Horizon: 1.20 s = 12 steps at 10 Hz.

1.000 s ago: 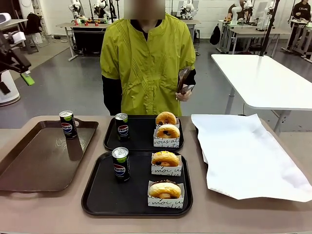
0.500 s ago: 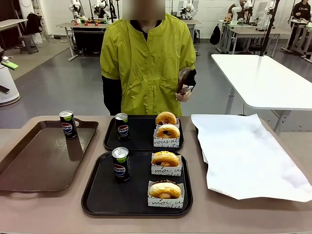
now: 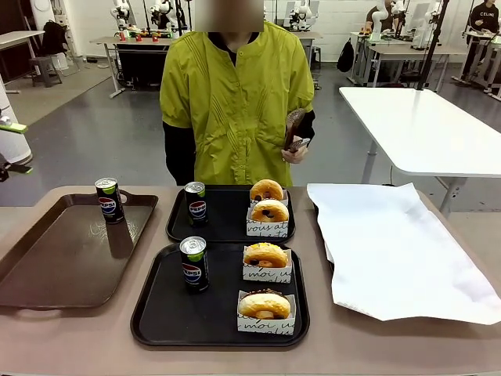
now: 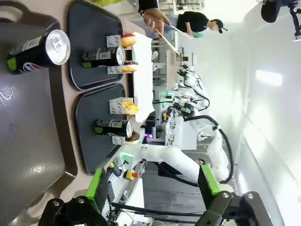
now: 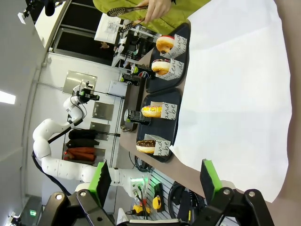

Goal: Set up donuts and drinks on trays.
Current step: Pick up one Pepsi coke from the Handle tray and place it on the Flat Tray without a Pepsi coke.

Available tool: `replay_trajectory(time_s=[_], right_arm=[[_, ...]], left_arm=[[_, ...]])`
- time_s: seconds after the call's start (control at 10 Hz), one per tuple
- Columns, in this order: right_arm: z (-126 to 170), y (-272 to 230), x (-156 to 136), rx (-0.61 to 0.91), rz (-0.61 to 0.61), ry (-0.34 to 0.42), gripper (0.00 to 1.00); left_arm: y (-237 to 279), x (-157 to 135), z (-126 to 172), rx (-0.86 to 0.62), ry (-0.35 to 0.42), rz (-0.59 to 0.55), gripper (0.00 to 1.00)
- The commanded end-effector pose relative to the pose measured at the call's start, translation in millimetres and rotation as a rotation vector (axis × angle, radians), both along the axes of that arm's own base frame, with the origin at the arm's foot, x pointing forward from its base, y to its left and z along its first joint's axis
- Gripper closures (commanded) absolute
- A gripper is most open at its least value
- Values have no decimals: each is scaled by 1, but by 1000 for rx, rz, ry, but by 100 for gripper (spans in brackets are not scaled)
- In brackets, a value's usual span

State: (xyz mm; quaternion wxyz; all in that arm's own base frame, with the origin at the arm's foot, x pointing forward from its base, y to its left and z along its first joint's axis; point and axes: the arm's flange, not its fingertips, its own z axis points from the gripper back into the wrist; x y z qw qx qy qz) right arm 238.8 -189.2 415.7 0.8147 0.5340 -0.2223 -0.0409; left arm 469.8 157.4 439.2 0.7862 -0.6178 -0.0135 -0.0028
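Two black trays lie mid-table. The far tray [image 3: 227, 225] holds one drink [image 3: 196, 204] and two donuts [image 3: 267, 190] [image 3: 270, 211] in white paper trays. On the near tray [image 3: 164, 313] stand a second drink [image 3: 194, 264] and two more donuts [image 3: 265, 255] [image 3: 264, 305]. A third drink [image 3: 109, 200] stands on the brown tray [image 3: 63, 266]. My left gripper [image 4: 153, 176] hangs open and empty, high off the table's left side. My right gripper [image 5: 154, 169] is open and empty off to the right of the white paper [image 5: 235, 94].
A person in a yellow-green top stands at the far edge, holding dark tongs [image 3: 294, 128] at chest height. A large white paper sheet [image 3: 399, 247] covers the right part of the table. Another white table [image 3: 423, 125] stands behind on the right.
My left arm has drawn back to the left, almost out of the front view. The cans, donuts, trays and the person have stayed put.
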Motion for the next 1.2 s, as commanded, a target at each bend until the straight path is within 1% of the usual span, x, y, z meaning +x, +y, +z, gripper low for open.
replay_trajectory(time_s=[0.0, 0.2, 0.3, 0.5, 0.6, 1.1], right_arm=[[0, 0, 0, 8, 4, -12, 0], [0, 0, 0, 8, 4, -12, 0], [0, 0, 0, 8, 4, -12, 0], [0, 0, 0, 8, 4, -12, 0], [0, 0, 0, 8, 4, -12, 0], [0, 0, 0, 8, 4, -12, 0]], left_arm=[[18, 17, -4, -48, -19, -4, 0], [27, 18, -22, -56, 3, -6, 0], [28, 17, -26, -53, 0, -5, 0], [28, 20, -25, -14, -2, -40, 0], [28, 17, -30, -34, 34, 5, 0], [28, 17, -30, -34, 34, 5, 0]])
